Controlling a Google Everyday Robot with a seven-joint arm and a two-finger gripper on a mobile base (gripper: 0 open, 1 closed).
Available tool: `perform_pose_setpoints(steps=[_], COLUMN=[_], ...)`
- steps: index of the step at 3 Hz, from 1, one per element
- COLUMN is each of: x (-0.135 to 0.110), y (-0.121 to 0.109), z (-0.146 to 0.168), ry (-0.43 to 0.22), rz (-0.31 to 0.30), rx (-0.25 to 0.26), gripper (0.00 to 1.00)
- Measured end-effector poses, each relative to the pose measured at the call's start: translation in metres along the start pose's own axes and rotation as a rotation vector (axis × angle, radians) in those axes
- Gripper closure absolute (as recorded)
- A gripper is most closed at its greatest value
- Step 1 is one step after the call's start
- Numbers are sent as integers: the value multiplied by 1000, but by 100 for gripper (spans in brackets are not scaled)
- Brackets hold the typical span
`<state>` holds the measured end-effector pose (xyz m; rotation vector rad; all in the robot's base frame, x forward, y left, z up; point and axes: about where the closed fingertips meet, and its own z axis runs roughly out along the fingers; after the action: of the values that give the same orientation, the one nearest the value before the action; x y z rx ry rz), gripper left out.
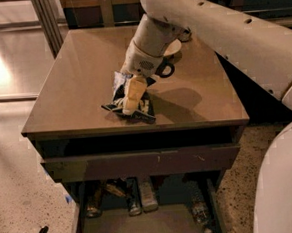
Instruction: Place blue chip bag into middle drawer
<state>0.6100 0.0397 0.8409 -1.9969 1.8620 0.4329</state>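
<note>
End effector [130,105] down on the blue chip bag [142,114], front-centre of the worktop [68,84], a little back from the near edge. Cannot tell whether it is clamped on the bag or merely pressing into it; the wrist hides the contact.

Bag lies flat and crumpled, dark foil, one corner lifted behind the tool.

Middle drawer [139,230] is pulled out low in front of the cabinet, grey-tan floor showing.

Risks, as I judge them:
- Slick foil. A shallow pinch on a wrinkle could slip out on the lift.
- The bag could be dragged off the front edge and fall short of the drawer.
- The dark drawer front [139,164] just under the worktop juts forward, so a straight drop could catch on it. The arm likely has to carry the bag out, then down.

Around:
- White bowl [174,47] at the back of the worktop, partly behind the arm and well clear of the bag.
- Bottles and cans [147,194] crowd the drawer's rear; the front floor is bare and looks the better landing.
</note>
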Motion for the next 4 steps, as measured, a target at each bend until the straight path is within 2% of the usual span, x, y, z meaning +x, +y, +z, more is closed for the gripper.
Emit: perform_pose_setpoints(steps=[1, 3, 4], x=[0, 0, 0], y=[0, 0, 0], z=[0, 0, 0], ry=[0, 0, 0], rz=[0, 0, 0], rx=[0, 0, 0], gripper=[54, 100, 100])
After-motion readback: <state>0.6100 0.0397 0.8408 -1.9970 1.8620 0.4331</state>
